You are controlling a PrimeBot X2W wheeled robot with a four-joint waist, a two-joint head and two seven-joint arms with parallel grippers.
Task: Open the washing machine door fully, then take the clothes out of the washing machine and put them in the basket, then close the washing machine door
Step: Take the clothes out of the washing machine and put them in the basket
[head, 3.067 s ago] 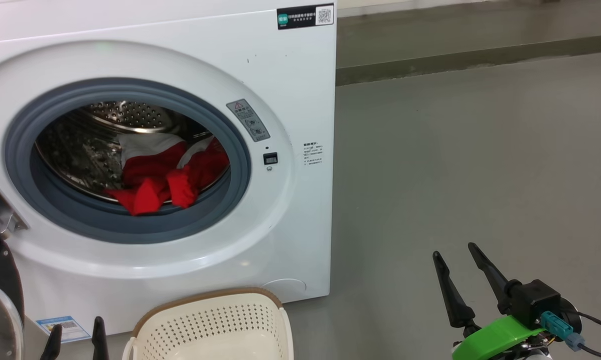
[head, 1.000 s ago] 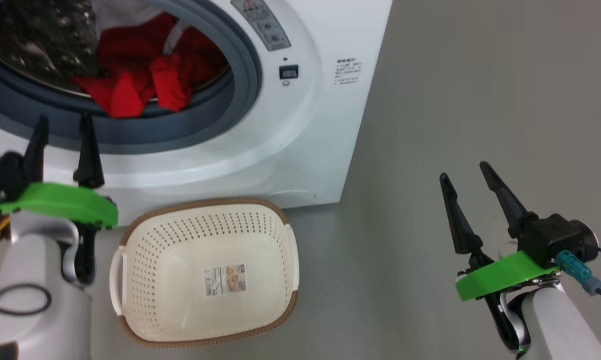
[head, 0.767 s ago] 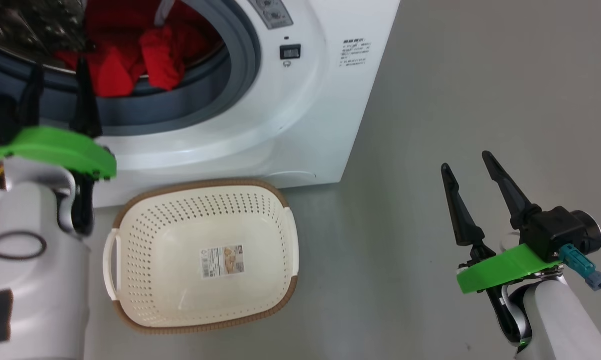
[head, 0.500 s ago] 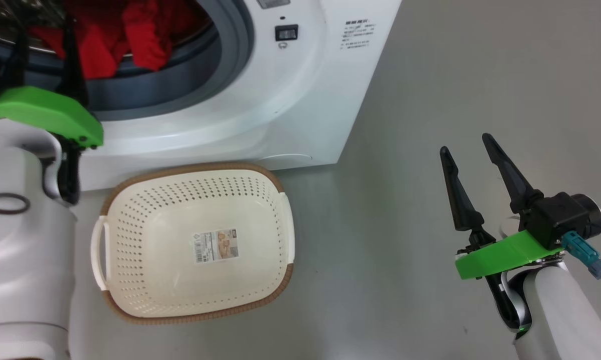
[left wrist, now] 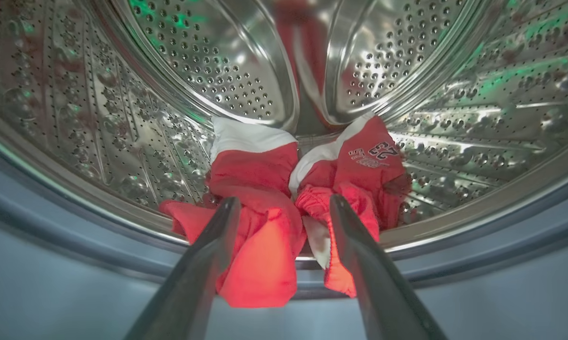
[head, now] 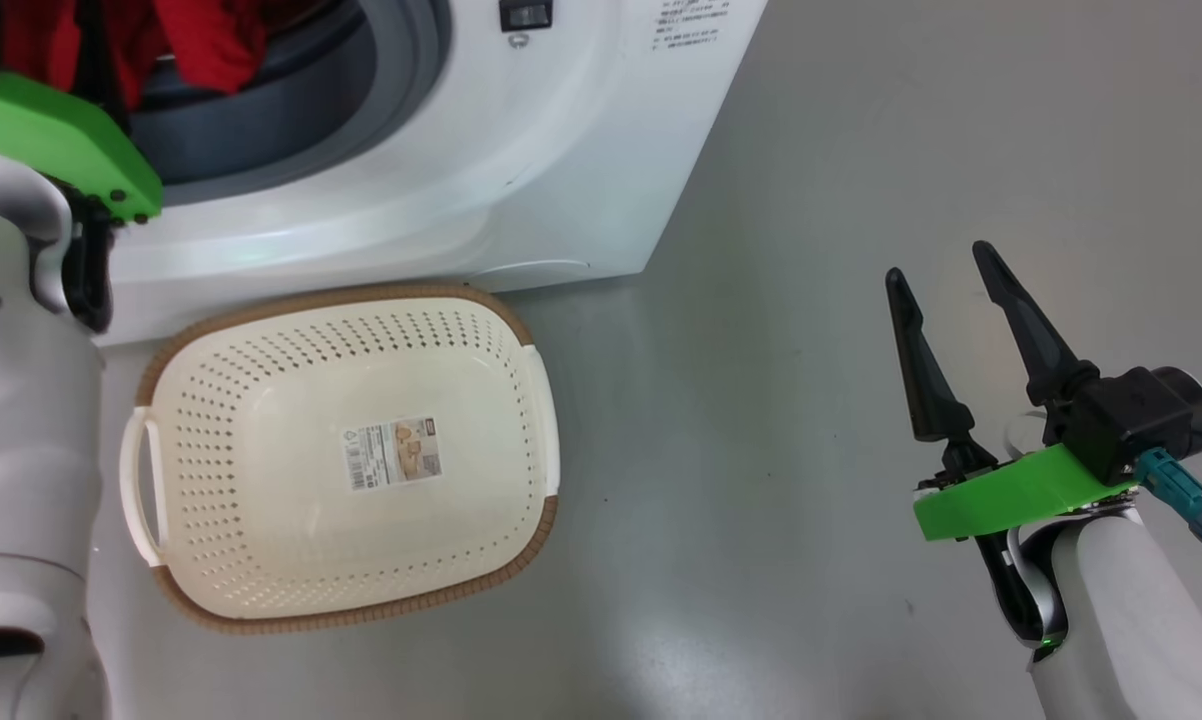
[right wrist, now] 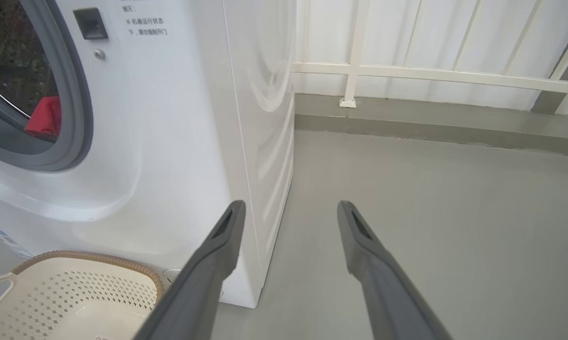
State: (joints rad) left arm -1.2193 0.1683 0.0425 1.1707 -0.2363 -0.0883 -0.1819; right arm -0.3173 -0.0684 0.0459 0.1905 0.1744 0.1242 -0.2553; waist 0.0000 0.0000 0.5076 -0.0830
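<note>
- clothes (left wrist: 265,226) are lying in a red-and-white heap at the bottom front of the drum (left wrist: 208,61), with two folds spilling over its lip onto the grey ring (left wrist: 76,283).
- the left gripper (left wrist: 282,200) is pointing into the mouth of the washer (head: 411,200), jaws spread and framing the heap. nothing is being pinched, and i cannot tell whether a tip is brushing the cloth.
- the right gripper (head: 937,258) is hanging over bare floor (head: 761,400), well apart from the washer, jaws spread and holding nothing.
- the basket (head: 481,380) is sitting on the floor just in front of the washer, below the mouth, with only a sticker (head: 393,455) in it.
- the cloth is looking soft, light and limp, so it is likely going to sag and trail, and perhaps snag on the ring or leave a piece behind.
- the best hold is probably the bunched ridge in the middle, where the two red lumps are meeting. it should be taken deep enough to gather several layers rather than a thin hanging edge.
</note>
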